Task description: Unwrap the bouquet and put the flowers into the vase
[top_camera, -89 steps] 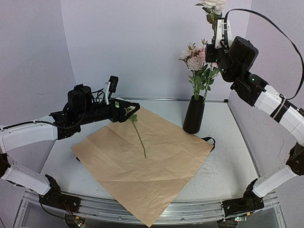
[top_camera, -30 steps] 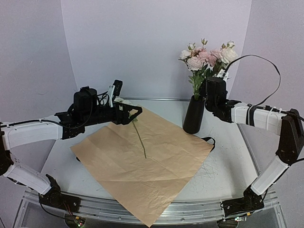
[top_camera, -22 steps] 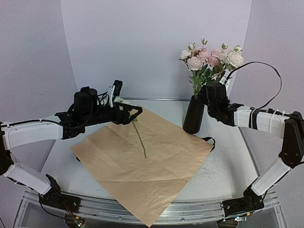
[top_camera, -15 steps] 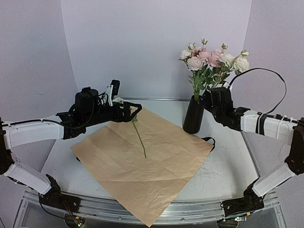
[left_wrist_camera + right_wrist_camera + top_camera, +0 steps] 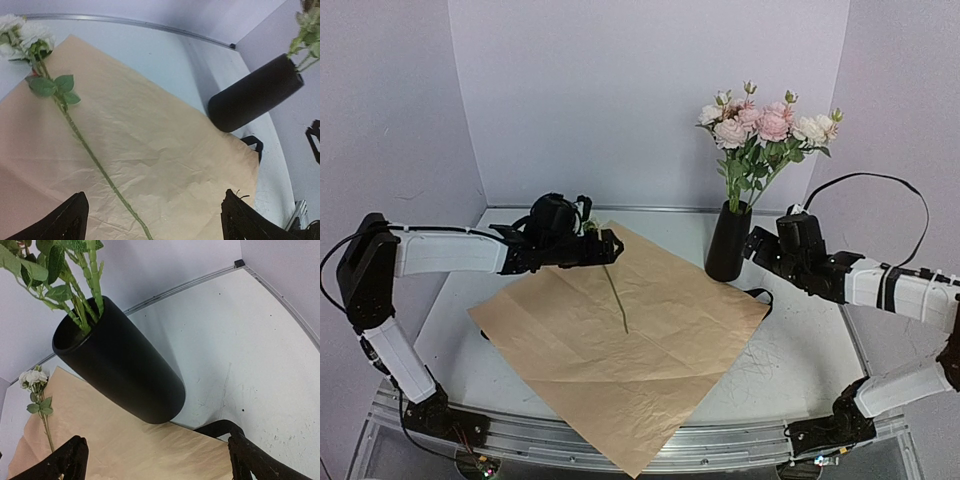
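The bouquet lies unwrapped, its tan paper (image 5: 620, 335) spread flat on the table. The black vase (image 5: 728, 245) stands upright at the paper's far right corner and holds pink and white flowers (image 5: 760, 125). One more flower (image 5: 614, 290) lies on the paper, its white bloom (image 5: 25, 34) at the far edge. My left gripper (image 5: 610, 248) hovers open by that bloom, and the stem (image 5: 87, 147) runs between its fingers (image 5: 70, 222). My right gripper (image 5: 753, 248) stands open and empty, low beside the vase (image 5: 120, 365).
A black ribbon (image 5: 760, 295) lies on the table at the paper's right corner, just below the right gripper (image 5: 155, 465). Purple walls close in behind and on both sides. A metal rail runs along the table's near edge.
The right arm let a flower go into the vase, then dropped and drew back to the right. The left arm swung its elbow in and lowered its gripper over the lying flower.
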Motion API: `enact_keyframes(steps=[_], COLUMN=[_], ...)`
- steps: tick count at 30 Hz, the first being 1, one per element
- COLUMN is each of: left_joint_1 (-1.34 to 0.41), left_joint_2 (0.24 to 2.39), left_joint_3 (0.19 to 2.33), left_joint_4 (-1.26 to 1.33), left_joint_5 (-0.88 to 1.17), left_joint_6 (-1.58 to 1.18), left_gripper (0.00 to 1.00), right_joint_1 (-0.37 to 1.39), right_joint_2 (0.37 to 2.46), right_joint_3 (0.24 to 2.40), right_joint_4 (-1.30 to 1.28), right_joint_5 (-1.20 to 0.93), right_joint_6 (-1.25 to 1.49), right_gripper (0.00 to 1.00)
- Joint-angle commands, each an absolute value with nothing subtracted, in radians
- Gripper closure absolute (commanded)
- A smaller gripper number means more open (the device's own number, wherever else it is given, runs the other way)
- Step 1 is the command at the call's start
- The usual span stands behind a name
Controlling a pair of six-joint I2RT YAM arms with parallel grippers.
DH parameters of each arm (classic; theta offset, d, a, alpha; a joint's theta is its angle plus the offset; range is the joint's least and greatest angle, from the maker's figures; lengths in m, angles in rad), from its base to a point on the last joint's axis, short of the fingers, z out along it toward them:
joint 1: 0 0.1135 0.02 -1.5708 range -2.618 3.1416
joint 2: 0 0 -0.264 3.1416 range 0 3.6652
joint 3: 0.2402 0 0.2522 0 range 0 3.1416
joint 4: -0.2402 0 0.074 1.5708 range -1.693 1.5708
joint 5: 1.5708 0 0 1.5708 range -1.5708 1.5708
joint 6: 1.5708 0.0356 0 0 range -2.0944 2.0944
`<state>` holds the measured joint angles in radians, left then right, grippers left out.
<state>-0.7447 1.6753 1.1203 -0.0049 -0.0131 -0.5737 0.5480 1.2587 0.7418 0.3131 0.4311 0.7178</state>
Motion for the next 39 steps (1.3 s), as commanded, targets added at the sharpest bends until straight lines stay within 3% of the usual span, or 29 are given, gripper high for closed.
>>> enact_keyframes(steps=[1, 5, 11, 16, 25, 34, 39], left_joint_1=[-0.736, -0.734, -0.732, -0.726, -0.708, -0.685, -0.684], left_joint_2=[1.765, 1.855, 1.984, 2.05, 2.157, 2.268, 2.306], left_joint_3=[1.244, 1.323, 1.434, 1.492, 1.583, 1.712, 1.764], left_joint_4=[-0.149, -0.214, -0.289, -0.304, -0.328, -0.408, -0.44], left_joint_5=[-0.094, -0.144, -0.2, -0.252, -0.273, -0.276, -0.295], left_joint_6=[-0.662, -0.728, -0.757, -0.762, -0.775, -0.78, -0.784], left_gripper=[0.07, 0.1, 0.31, 0.4, 0.45, 0.48, 0.58], right_joint_1=[0.545, 0.546, 0.551, 0.565, 0.631, 0.72, 0.724], right_joint_2=[1.202, 1.179, 1.151, 1.12, 1.111, 1.158, 1.184], right_joint_3=[0.699, 0.667, 0.631, 0.595, 0.577, 0.624, 0.636], right_joint_4=[0.308, 0.308, 0.318, 0.365, 0.466, 0.472, 0.471], right_joint_5=[0.377, 0.326, 0.247, 0.175, -0.034, 0.0, 0.038], right_joint_6=[0.694, 0.701, 0.708, 0.657, 0.547, 0.499, 0.503], right_gripper=[0.02, 0.02, 0.03, 0.06, 0.06, 0.03, 0.02])
